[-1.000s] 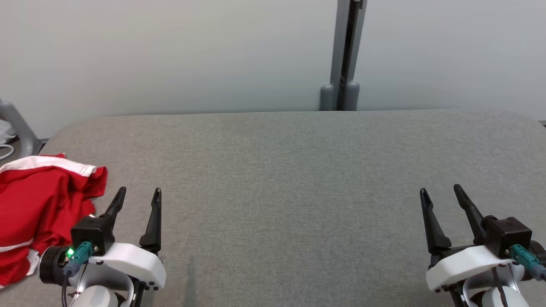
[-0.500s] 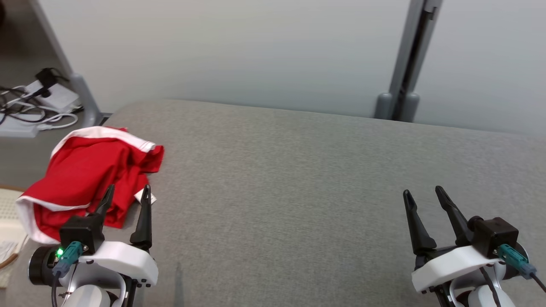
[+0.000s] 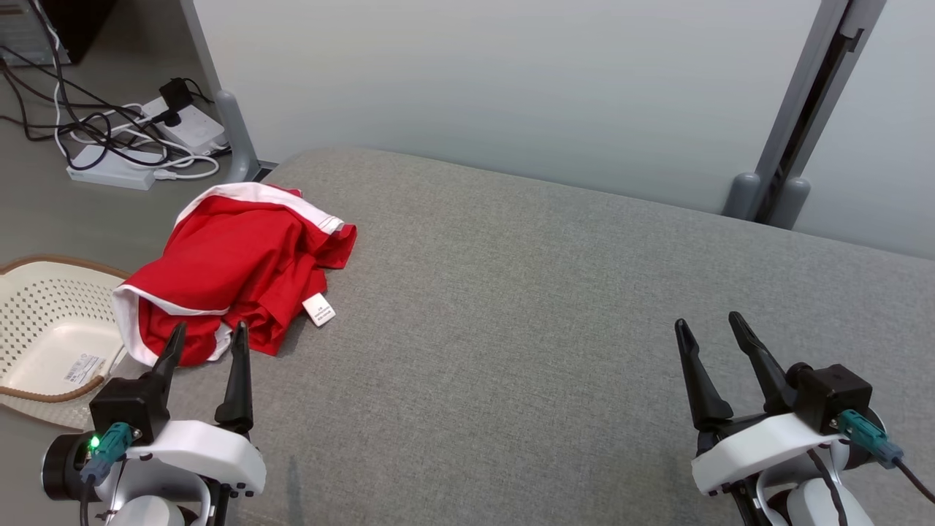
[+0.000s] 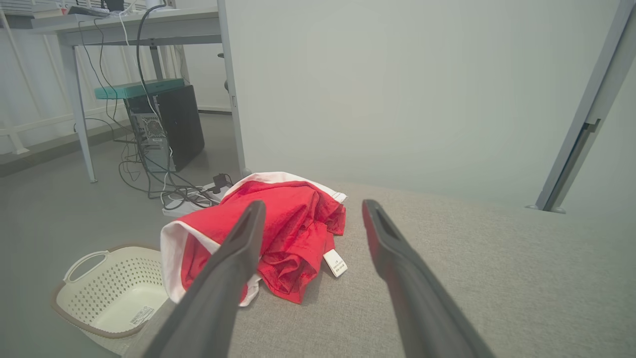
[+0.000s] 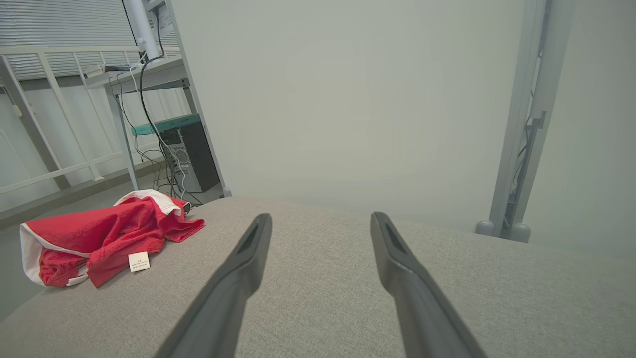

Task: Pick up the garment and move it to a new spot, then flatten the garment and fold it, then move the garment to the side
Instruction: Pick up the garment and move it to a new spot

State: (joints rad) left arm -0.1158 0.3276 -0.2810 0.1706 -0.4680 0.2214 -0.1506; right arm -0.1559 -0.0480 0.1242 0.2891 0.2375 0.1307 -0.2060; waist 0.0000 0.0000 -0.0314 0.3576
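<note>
Head view: the whole picture has swung to the robot's left over the last second (the camera turned, the things did not). The garment (image 3: pixel 234 274), a second ago cut off at the left edge, now lies whole at 10 o'clock on the table (image 3: pixel 511 307), at its left corner. A basket (image 3: pixel 44 321) on the floor has come into view at 9 o'clock. I judge the robot is squaring up for the pick, which has not begun.

The left gripper (image 3: pixel 209 329) sits at 7 o'clock, fingers spread and empty, tips just short of the heap. The right gripper (image 3: pixel 707 320) is at 4 o'clock, fingers also spread, well apart from it.

The heap's long axis runs roughly 8 to 2 o'clock, with a white-trimmed edge at each end (which end is its top I cannot tell). A label (image 3: pixel 319 310) sticks out toward 5 o'clock.

Left wrist view: the garment (image 4: pixel 278 223) lies ahead, partly behind the left finger, its near white edge overhanging the table's side.

Right wrist view: the garment (image 5: pixel 99 238) is far off at 9 o'clock, long axis nearly crosswise.
</note>
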